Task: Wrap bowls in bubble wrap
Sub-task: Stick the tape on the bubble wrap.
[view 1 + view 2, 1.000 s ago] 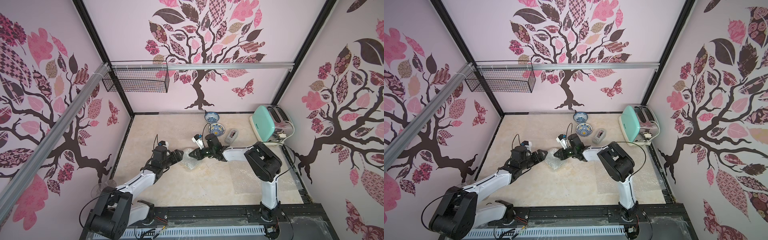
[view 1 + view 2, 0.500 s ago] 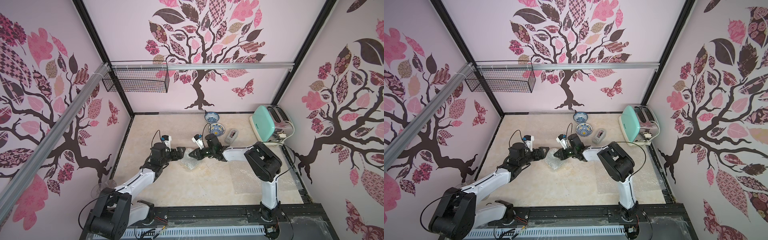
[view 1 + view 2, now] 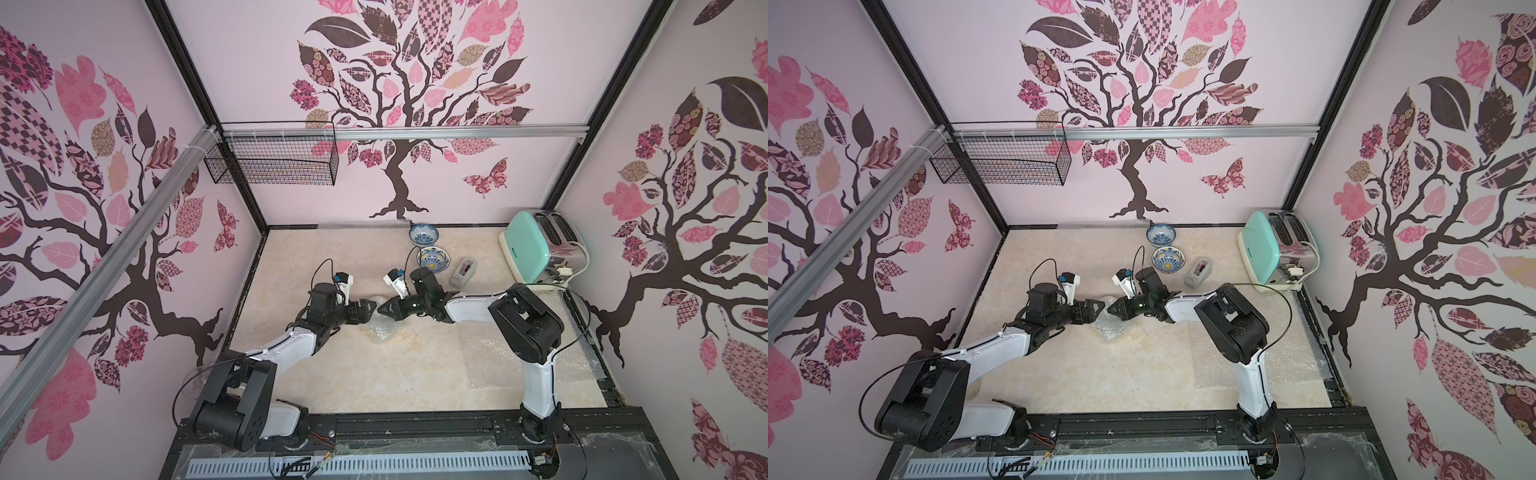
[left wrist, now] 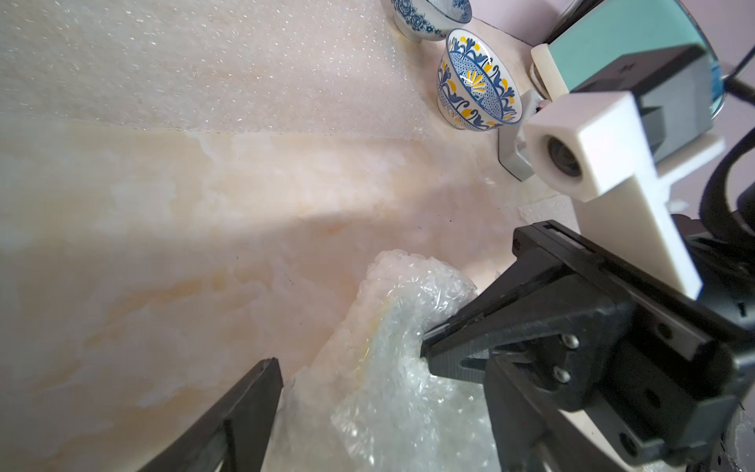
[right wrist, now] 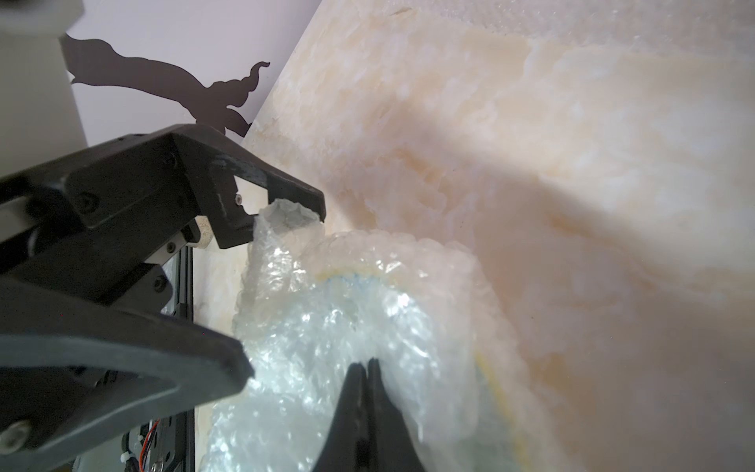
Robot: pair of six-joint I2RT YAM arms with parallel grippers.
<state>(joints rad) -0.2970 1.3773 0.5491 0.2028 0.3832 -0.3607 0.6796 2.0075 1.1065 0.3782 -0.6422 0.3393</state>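
In both top views the bubble-wrapped bowl [image 3: 380, 328] [image 3: 1109, 328] lies well apart from the mint toaster [image 3: 534, 249]. The left gripper [image 3: 369, 309] and right gripper [image 3: 383, 309] meet over it. A blue-and-white bowl [image 3: 423, 237] and a yellow-accented bowl [image 3: 433, 259] stand nearer the toaster.

In the left wrist view the left gripper [image 4: 380, 408] has its fingers spread, with the bundle between them.

In the right wrist view the right gripper [image 5: 367, 380] has its fingers pressed together, tips in the bubble wrap [image 5: 327, 327]; whether they pinch it is unclear.

Counted: two uncovered bowls [image 3: 423, 237], one wrapped bundle [image 3: 380, 329], two flat bubble wrap sheets [image 3: 484, 353], one toaster [image 3: 530, 249], one tape dispenser [image 3: 463, 273].
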